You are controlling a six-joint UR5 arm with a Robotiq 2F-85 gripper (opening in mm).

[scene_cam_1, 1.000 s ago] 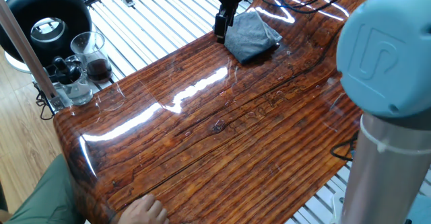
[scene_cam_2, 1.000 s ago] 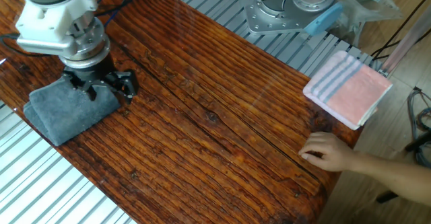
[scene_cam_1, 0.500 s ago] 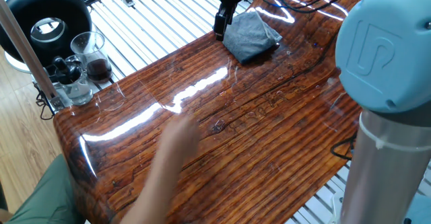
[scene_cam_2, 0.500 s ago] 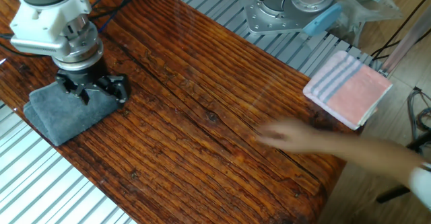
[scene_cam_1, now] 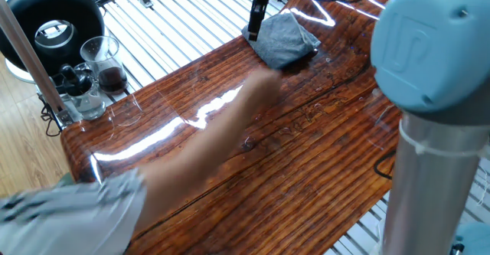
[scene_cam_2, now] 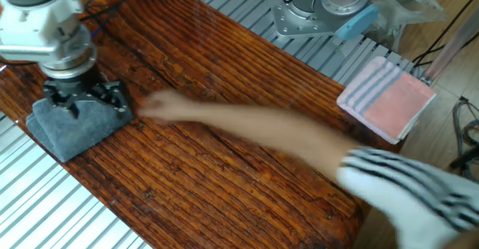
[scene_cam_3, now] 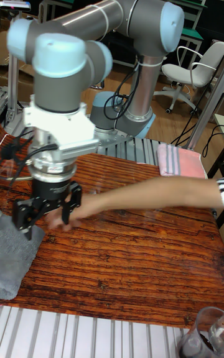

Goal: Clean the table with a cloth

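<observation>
Glossy reddish table [scene_cam_1: 306,155], no wiping visible yet. Cloth [scene_cam_2: 75,129] folded flat near one corner, under the gripper [scene_cam_2: 81,103]: fingers spread wide, grasping nothing. Blurred human arm [scene_cam_2: 284,133] reaching across toward it. Grasp and all wiping left, probably.

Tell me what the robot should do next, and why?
Probably wait a moment. A person's arm reaches across the table toward the gripper, which is open over the grey cloth. Once the arm is clear, it could lower and close on the cloth.
</observation>
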